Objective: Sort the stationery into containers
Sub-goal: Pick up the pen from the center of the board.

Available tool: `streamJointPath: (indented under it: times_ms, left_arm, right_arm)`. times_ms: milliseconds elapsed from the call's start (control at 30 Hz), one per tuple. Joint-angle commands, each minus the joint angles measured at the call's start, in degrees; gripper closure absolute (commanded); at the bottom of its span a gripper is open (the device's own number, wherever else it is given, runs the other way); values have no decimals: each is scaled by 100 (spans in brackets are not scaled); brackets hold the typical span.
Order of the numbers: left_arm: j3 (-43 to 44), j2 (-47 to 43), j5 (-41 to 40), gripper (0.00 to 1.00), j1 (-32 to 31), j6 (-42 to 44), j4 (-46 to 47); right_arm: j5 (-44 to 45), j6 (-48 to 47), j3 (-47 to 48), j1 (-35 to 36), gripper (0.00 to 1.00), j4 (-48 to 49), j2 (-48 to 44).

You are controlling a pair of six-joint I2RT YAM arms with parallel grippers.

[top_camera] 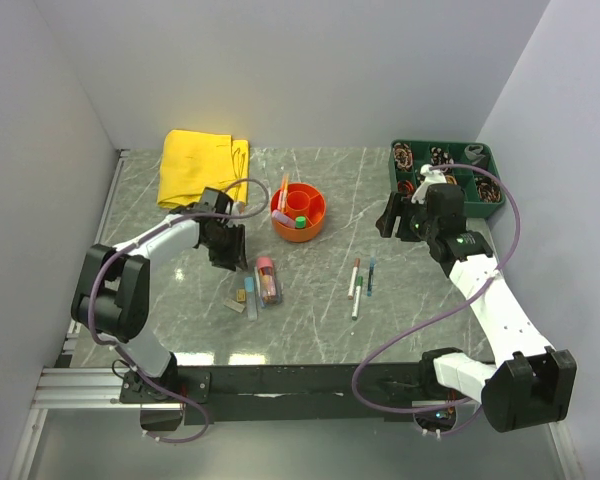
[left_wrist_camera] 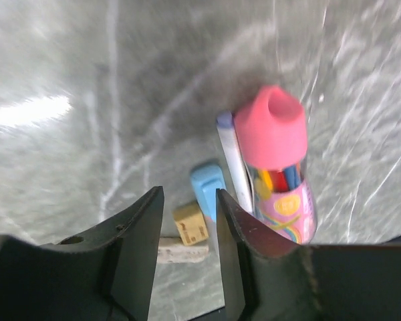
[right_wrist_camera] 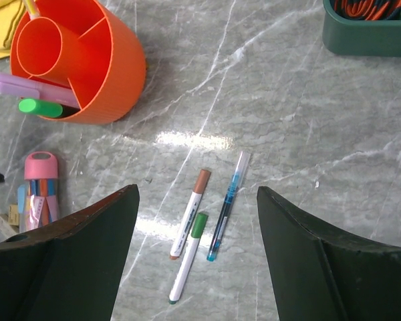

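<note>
left gripper (left_wrist_camera: 187, 249): fingers a narrow gap apart, nothing between them; hovers over the small items left of centre
right gripper (right_wrist_camera: 197, 267): jaws spread wide, empty, above the three loose pens
organiser bowl (right_wrist_camera: 117, 70): orange, round, central cup plus divided ring, upright mid-table
in bowl: lilac stick (right_wrist_camera: 23, 85) and green-capped marker (right_wrist_camera: 40, 107), both in one outer compartment, ends sticking out over the rim
pink-capped tube (left_wrist_camera: 279, 167): clear, lying flat on table, near side of bowl
beside tube: white pen (left_wrist_camera: 234, 164) touching its side, then blue-capped marker (left_wrist_camera: 207, 188), then tan block (left_wrist_camera: 190, 224)
loose pens: brown-capped pen (right_wrist_camera: 191, 210), green-capped pen (right_wrist_camera: 187, 257), blue pen (right_wrist_camera: 227, 200), side by side on the marble, well apart from the bowl
yellow cloth (top_camera: 202, 165): far left
green tray (top_camera: 483, 153): far right
</note>
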Motion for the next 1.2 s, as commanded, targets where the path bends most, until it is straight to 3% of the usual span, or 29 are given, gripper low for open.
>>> streamJointPath:
  times_ms: [0, 867, 1167]
  left_arm:
    - [-140, -153, 342, 57, -182, 13, 0]
    - [-307, 224, 26, 52, -648, 22, 114]
    - [-184, 488, 0, 57, -797, -5, 97]
  right_arm:
    - [-33, 26, 58, -10, 21, 262, -106]
    - [2, 8, -197, -36, 20, 305, -291]
    - [29, -18, -188, -62, 20, 288, -273]
